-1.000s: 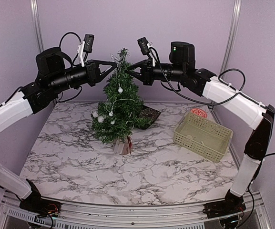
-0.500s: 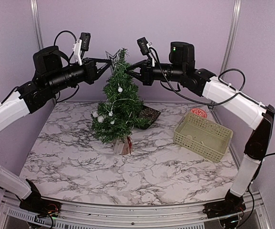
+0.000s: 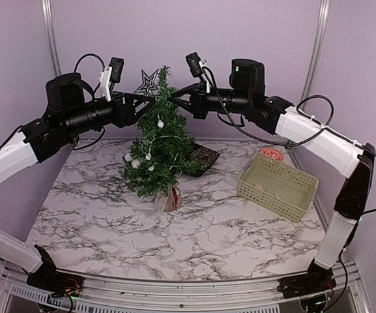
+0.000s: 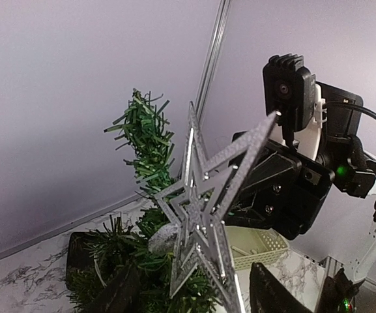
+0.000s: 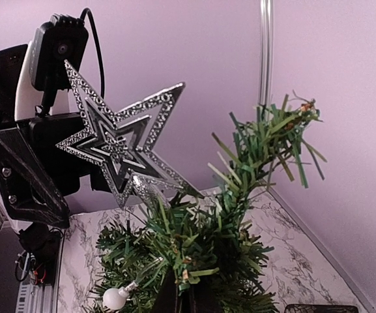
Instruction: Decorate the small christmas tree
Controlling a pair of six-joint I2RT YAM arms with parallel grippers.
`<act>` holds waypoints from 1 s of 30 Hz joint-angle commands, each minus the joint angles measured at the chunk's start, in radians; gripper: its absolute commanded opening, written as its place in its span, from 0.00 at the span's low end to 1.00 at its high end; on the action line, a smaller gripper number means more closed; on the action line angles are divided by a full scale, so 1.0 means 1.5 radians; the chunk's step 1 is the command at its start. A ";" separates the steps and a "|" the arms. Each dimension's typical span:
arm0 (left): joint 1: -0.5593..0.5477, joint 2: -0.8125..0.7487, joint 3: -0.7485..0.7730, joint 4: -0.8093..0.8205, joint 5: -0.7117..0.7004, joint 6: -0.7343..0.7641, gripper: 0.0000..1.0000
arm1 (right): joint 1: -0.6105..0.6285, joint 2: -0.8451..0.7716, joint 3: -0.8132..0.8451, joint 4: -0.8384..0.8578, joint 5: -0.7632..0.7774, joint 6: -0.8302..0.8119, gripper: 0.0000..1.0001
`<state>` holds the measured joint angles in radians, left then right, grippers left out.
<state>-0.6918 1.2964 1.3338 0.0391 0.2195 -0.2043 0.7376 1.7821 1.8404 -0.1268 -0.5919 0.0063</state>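
Note:
The small christmas tree [image 3: 160, 143] stands mid-table, hung with white baubles and a bead string. A silver glitter star [image 3: 147, 83] sits tilted just left of the tree's tip, its stem down among the upper branches. My left gripper [image 3: 150, 103] is open, with the star [image 4: 204, 208] loose just beyond its spread fingers [image 4: 269, 290]. From the right, my right gripper [image 3: 173, 99] is shut on the tree's upper stem. In the right wrist view the closed gripper [image 5: 188, 297] pinches the stem [image 5: 240, 215] below the bent tip, and the star [image 5: 119, 147] is at the upper left.
A pale green slotted basket [image 3: 277, 184] lies at the right, with a red object [image 3: 272, 154] behind it. A dark tray [image 3: 204, 157] sits behind the tree. Metal posts [image 3: 51, 39] stand at the back corners before the purple wall.
My left gripper has opened off the star and drawn back a little to the left. The star now leans left of the tree's tip. The right gripper still holds the tree.

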 commanded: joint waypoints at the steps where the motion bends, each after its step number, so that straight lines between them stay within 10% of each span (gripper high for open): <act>1: 0.018 -0.054 -0.035 0.019 -0.002 -0.032 0.63 | 0.006 -0.019 -0.015 -0.007 0.007 -0.002 0.07; 20: 0.064 -0.226 -0.303 0.019 -0.101 -0.160 0.68 | -0.023 -0.103 -0.097 0.020 0.027 0.039 0.74; 30: 0.064 -0.296 -0.482 0.039 -0.061 -0.268 0.54 | -0.116 -0.184 -0.244 0.044 0.002 0.156 0.74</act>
<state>-0.5987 0.8833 0.6788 0.0772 0.0921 -0.5358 0.6277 1.5398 1.5494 -0.1020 -0.5690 0.1284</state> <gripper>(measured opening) 0.567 0.747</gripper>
